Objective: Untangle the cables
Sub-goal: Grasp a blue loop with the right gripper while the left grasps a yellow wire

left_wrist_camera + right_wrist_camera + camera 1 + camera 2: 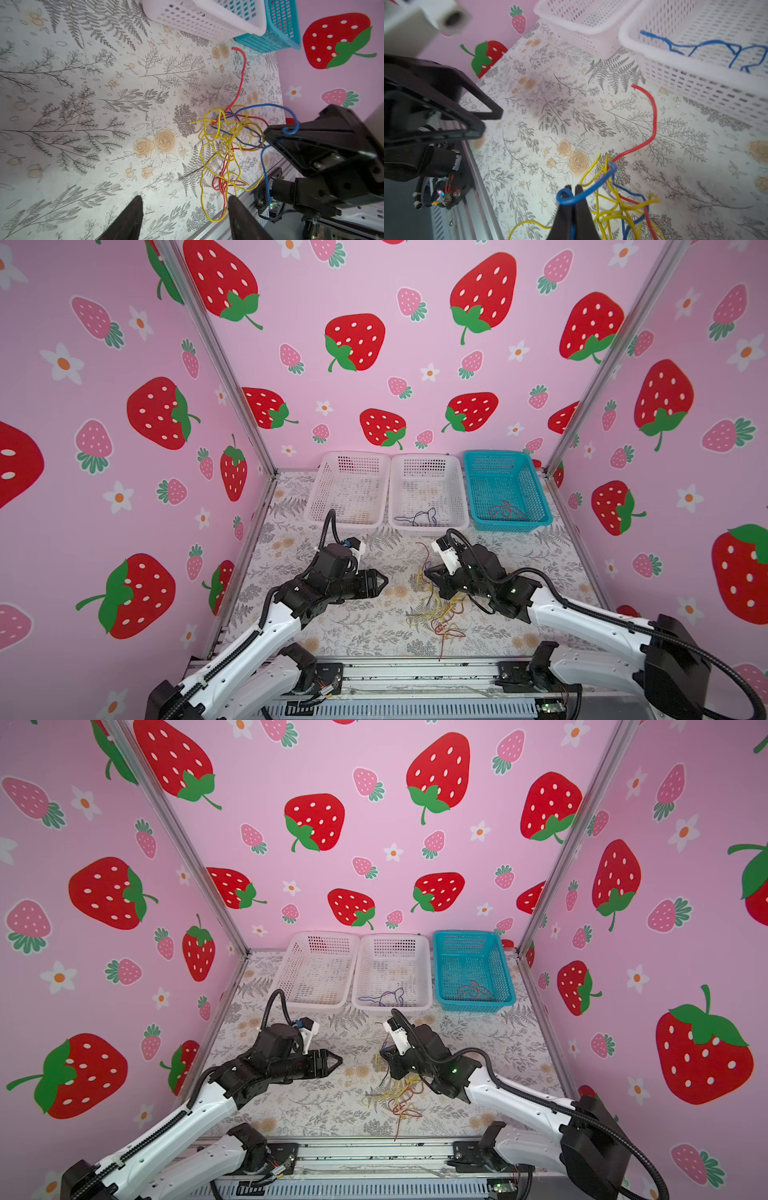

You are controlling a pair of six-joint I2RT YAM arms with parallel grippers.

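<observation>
Step in hand, my read: pull one blue strand out of the tangle (440,610).

R gripper (572,190) has its jaws pinched fully together on the blue cable (559,197), right by its curled end loop. L gripper (382,583) has jaws apart w/ nothing between them, and hovers near the pile on its left side, not touching.

The cables sit as a clump on the table (353,622), front-centre, partly under the R gripper.

How to do it well (judgement):
- The grip sits close to the wire's end, so it may slip. Lift slow, no jerks.
- The blue threads thru the yellow loops (202,158), so draw along the strand's own line, up and toward the baskets, not sideways.
- Bring the L gripper down to pin the yellow/red bulk, else the whole clump prob rides up.
- If the yellow lifts too, stop and re-pin.
- The long red cable (244,68) sticks out toward the baskets. Keep clear of it.
- Likely drop spot is the mid white basket (428,529), which already holds a blue wire (415,518).

Counts:
- Arms 2, grippers 2.
- Baskets 3 in a row at the back: 2 white (the left white basket (345,522) and the mid one), plus 1 teal basket (511,526).
- The teal one holds red wire (507,510); strand nr unclear.
- Left white one: contents too faint to tell.
- Tangle has 3 colours. Yellow is several strands, red at least 2, blue at least 1. Exact nr can't be counted because of overlaps.
</observation>
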